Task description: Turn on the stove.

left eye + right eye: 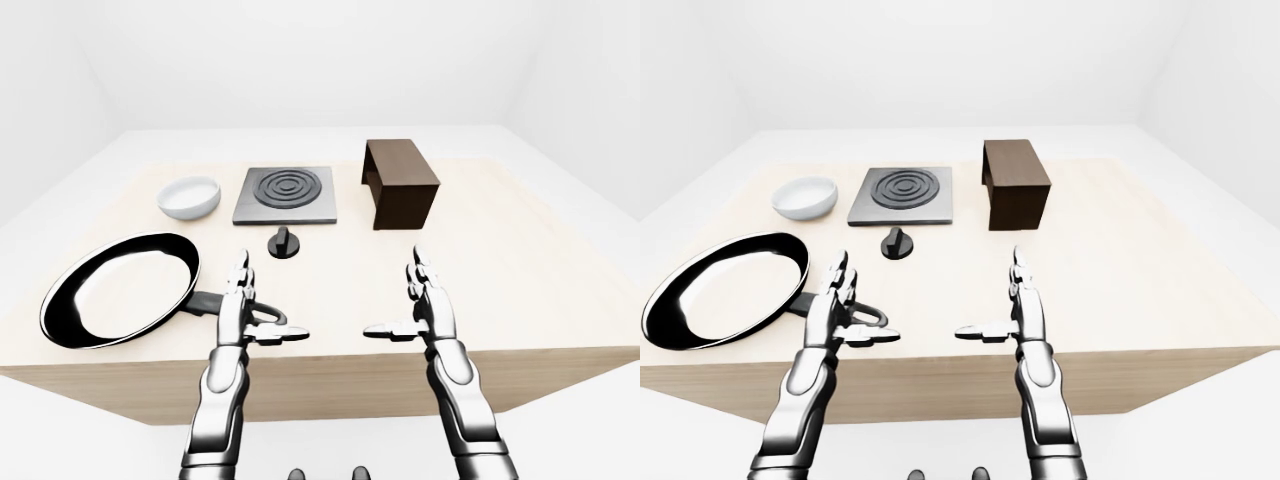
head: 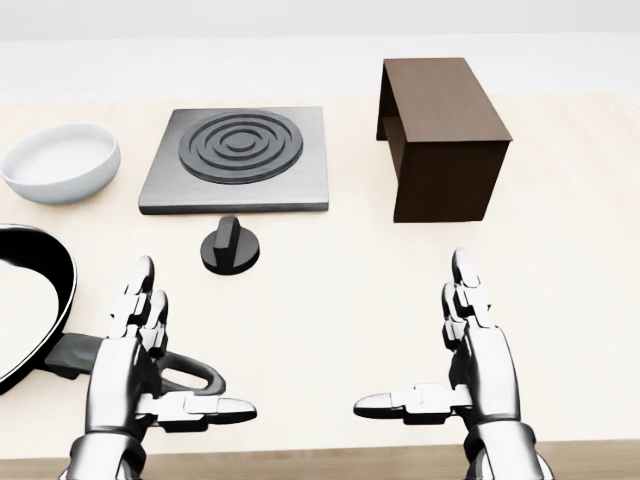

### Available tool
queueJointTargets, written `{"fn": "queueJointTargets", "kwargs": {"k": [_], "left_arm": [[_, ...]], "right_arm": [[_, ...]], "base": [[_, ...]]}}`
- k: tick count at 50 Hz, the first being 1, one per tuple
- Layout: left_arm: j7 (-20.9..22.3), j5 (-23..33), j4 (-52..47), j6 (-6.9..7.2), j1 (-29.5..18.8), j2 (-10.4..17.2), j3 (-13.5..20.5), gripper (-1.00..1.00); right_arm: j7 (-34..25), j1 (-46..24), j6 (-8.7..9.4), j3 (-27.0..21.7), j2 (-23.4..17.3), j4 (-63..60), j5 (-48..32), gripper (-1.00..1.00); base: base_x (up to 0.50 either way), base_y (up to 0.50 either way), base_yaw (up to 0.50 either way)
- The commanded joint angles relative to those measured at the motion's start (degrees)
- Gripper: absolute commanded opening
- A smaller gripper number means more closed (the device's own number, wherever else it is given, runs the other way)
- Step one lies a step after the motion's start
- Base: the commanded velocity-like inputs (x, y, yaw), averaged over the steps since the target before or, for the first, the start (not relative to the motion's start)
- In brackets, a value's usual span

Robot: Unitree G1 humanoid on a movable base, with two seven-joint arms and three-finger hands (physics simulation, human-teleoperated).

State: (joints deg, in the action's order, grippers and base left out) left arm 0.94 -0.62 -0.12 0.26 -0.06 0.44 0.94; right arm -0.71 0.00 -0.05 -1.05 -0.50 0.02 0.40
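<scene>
We see the square grey stove plate with dark concentric rings (image 2: 237, 160) lying flat near the top-centre of the head view, on the pale wooden desk (image 2: 340, 300). Its round black knob (image 2: 230, 246) sits just below the plate's lower edge, apart from it; the knob's raised bar runs top to bottom in the head view, towards the plate.

Left hand (image 2: 140, 370) and right hand (image 2: 470, 370) hover low in the view, both open, fingers straight, thumbs pointing inward, holding nothing. Bare desk lies between them and the knob.

A white ceramic bowl (image 2: 60, 160) sits left of the plate, a dark brown wooden box (image 2: 440, 140) to its right. The black frying pan (image 1: 120, 290) lies at far left; its handle passes under the left hand.

White walls and floor surround the desk.
</scene>
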Motion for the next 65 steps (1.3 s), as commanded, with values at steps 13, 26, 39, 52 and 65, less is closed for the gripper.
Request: {"fn": "queueJointTargets", "kwargs": {"k": [13, 26, 39, 52, 65], "left_arm": [[1.4, -0.9, -0.3, 0.22, 0.2, 0.6, 1.3, 1.0], [1.3, -0.7, -0.5, 0.37, 0.3, 0.5, 1.0, 1.0], [1.3, -0.7, 0.5, -0.27, 0.0, 0.5, 1.1, 1.0], [1.3, -0.6, 1.5, -0.8, -0.3, 0.6, 1.2, 1.0], [1.2, -0.4, 1.7, -0.82, -0.4, 0.6, 1.1, 1.0]], "right_arm": [[1.4, 0.5, 0.97, -2.6, -0.5, -3.7, 0.5, 1.0], [6.6, 0.1, 5.05, -18.0, -4.9, -19.2, 11.1, 1.0], [7.0, 0.1, 5.05, -18.5, -5.2, -20.0, 11.8, 1.0], [6.6, -0.2, 5.05, -17.7, -5.3, -19.9, 10.7, 1.0], [5.5, -0.2, 5.05, -17.2, -5.2, -20.1, 10.5, 1.0]], "base": [[0.0, 0.0, 0.0], [0.0, 0.0, 0.0], [0.0, 0.0, 0.0], [0.0, 0.0, 0.0], [0.18, 0.0, 0.0]]}}
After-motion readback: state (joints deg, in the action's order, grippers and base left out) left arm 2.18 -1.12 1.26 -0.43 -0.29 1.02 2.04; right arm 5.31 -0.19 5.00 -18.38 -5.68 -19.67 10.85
